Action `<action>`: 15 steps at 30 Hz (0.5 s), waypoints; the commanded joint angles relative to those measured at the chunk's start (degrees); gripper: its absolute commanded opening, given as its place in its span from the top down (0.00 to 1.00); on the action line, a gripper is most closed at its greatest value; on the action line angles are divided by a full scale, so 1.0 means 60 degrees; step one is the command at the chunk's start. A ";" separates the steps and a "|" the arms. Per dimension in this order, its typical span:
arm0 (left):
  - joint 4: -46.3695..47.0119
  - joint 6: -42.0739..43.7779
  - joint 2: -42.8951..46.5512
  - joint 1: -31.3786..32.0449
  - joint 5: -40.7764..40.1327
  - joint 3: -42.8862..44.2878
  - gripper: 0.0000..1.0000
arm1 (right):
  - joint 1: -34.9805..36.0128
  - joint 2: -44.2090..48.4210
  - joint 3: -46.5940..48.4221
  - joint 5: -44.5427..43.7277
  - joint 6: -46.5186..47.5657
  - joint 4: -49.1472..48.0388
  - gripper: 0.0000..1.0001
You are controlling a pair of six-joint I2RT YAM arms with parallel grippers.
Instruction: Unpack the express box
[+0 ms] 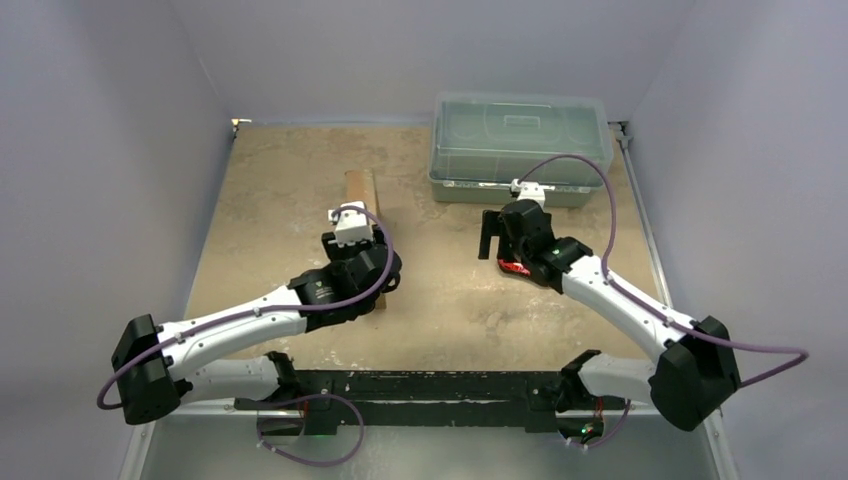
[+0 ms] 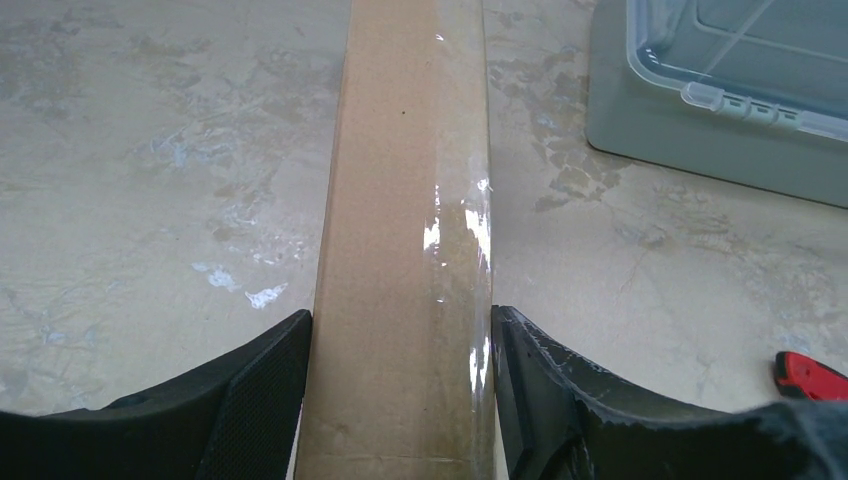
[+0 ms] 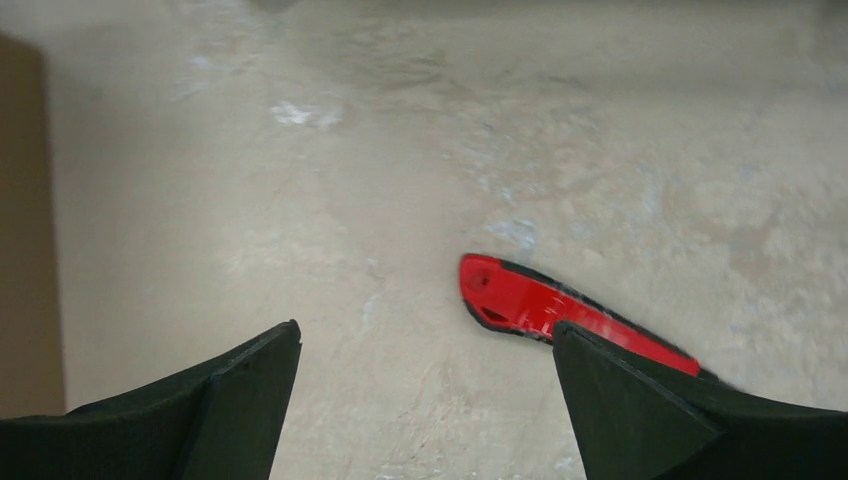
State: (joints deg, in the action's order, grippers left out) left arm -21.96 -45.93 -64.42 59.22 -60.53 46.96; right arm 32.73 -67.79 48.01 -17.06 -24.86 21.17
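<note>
The express box [image 1: 361, 190] is a brown cardboard mailer standing on its narrow edge left of the table's middle. In the left wrist view its taped top edge [image 2: 400, 230] runs away from me between my fingers. My left gripper [image 1: 360, 252] [image 2: 400, 395] is opening around the box, one pad beside each face. My right gripper [image 1: 495, 240] [image 3: 425, 400] is open and empty, hovering well above the table. A red utility knife [image 3: 535, 305] lies below its right finger [image 3: 640, 410], partly hidden by it. The knife also shows in the top view [image 1: 513, 267].
A translucent grey-green lidded plastic bin [image 1: 520, 145] stands at the back right, close behind the right wrist; its corner shows in the left wrist view [image 2: 720, 110]. Grey walls close in the table on three sides. The box's face [image 3: 25, 250] stands left of the right gripper.
</note>
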 commanded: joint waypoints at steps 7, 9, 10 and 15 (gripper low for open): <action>-0.0410 0.0321 0.1238 0.0003 0.1427 0.0449 0.09 | -0.1765 -0.0807 -0.0082 -0.1515 -0.2368 0.0312 0.01; -0.0452 0.0621 0.1470 0.0005 0.1592 0.0594 0.04 | -0.2079 -0.0668 -0.0326 -0.1149 -0.1846 -0.0220 0.01; -0.0502 0.0759 0.1588 0.0003 0.1704 0.0691 0.03 | -0.2120 -0.0589 -0.0427 -0.1107 -0.1496 -0.0445 0.01; -0.0614 0.2164 0.2025 0.0004 0.2551 0.1681 0.01 | -0.3630 -0.1116 -0.0134 0.2002 -0.0175 -0.0657 0.01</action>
State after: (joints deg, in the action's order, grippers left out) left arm -25.76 -40.73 -54.52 59.27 -50.02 50.48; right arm 17.15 -72.77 45.71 -19.40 -31.62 20.88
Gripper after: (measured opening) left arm 0.990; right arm 0.987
